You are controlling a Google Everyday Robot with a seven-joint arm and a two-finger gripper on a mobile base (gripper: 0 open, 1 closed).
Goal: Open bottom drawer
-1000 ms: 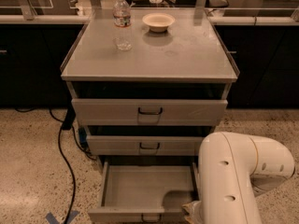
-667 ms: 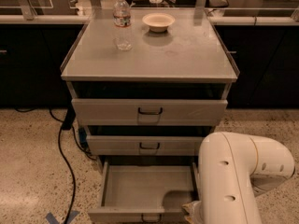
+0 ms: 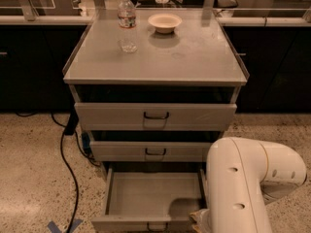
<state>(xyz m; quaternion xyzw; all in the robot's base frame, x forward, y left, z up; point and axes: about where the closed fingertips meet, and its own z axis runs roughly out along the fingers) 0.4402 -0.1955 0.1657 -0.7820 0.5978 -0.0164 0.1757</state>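
1. We see the bottom drawer (image 3: 146, 198) at the foot of the cabinet. It stands well out with its tray exposed, so the task looks about done.
2. The gripper (image 3: 198, 219) sits low by the right end of the drawer front, mostly hidden behind the white arm (image 3: 243, 188). We cannot tell whether it is open, closed or holding anything.
3. Our read of the step in hand is finish the pull or let go. Pull straight along the slides with no sideways drag, and stop before the tray leaves its rails. Then back off level so the arm doesn't knock the front.
4. The handle (image 3: 156, 225) is a small dark bracket at the centre of the front, partly cut by the frame edge. A centred grip there should keep the drawer from racking.
5. The drawer is grey painted metal with a slim flat front and a plain, smooth rectangular tray with low walls.
6. The middle drawer (image 3: 121, 151) and top drawer (image 3: 107, 115) are the same grey metal, with taller fronts and dark bracket handles.
7. The cabinet top (image 3: 194, 57) is a matte slab carrying a clear plastic water bottle (image 3: 127, 21) and a shallow pale bowl (image 3: 164, 22).
8. The floor (image 3: 29, 178) is speckled terrazzo, with a black cable (image 3: 68, 164) trailing across it.
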